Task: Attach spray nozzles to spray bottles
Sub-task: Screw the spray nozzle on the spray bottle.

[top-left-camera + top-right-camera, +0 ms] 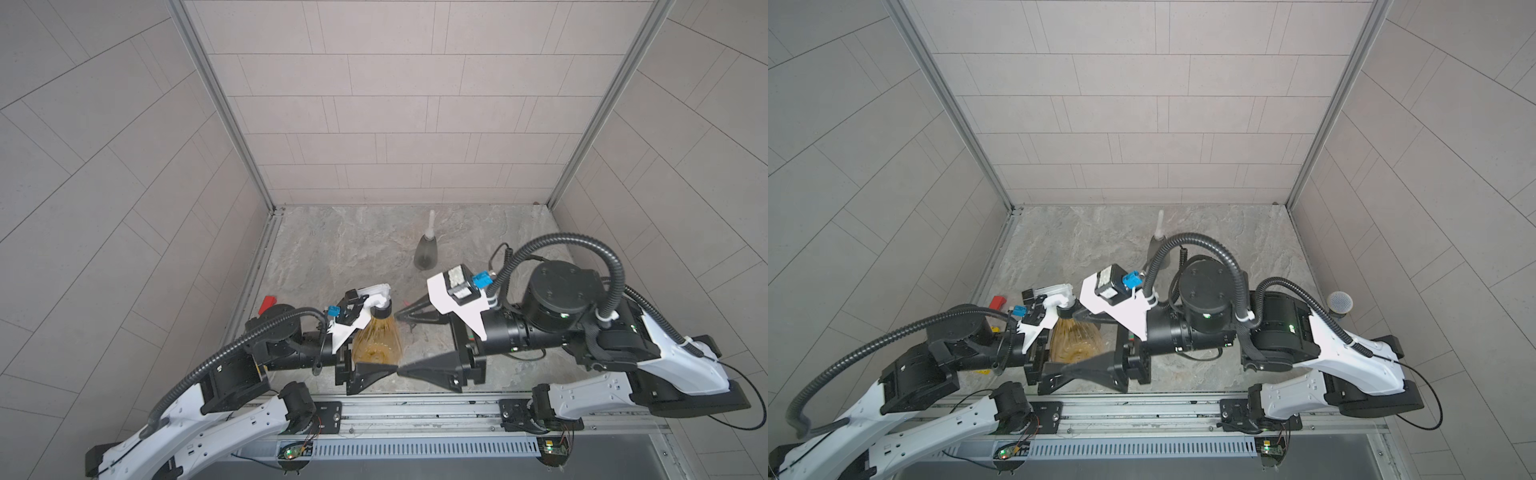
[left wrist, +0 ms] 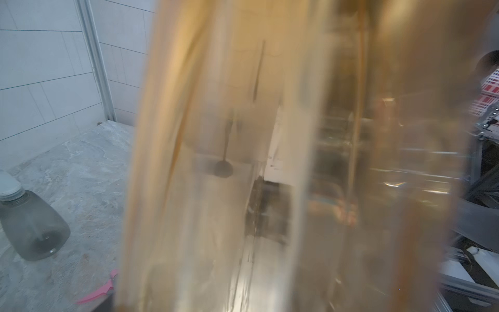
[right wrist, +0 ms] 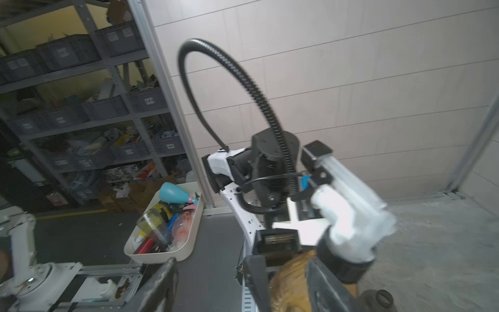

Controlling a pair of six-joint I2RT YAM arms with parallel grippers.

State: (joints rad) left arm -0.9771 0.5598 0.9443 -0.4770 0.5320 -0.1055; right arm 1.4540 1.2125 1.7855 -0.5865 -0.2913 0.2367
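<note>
We look down on a grey marbled tabletop (image 1: 332, 249) boxed in by pale tiled walls (image 1: 415, 104). At its left edge lies a red block (image 1: 267, 300). Just left of centre, the left gripper (image 1: 386, 351) clamps the amber bottle (image 1: 376, 340) upright between its fingers, and a black-and-white nozzle (image 1: 375, 294) sits on the neck. Facing it, the right gripper (image 1: 399, 343) has its fingers spread wide and grips nothing. One tip is near the bottle's neck. Upper right of that, a grey bottle (image 1: 424, 251) stands apart, wearing a white nozzle (image 1: 431, 218).
</note>
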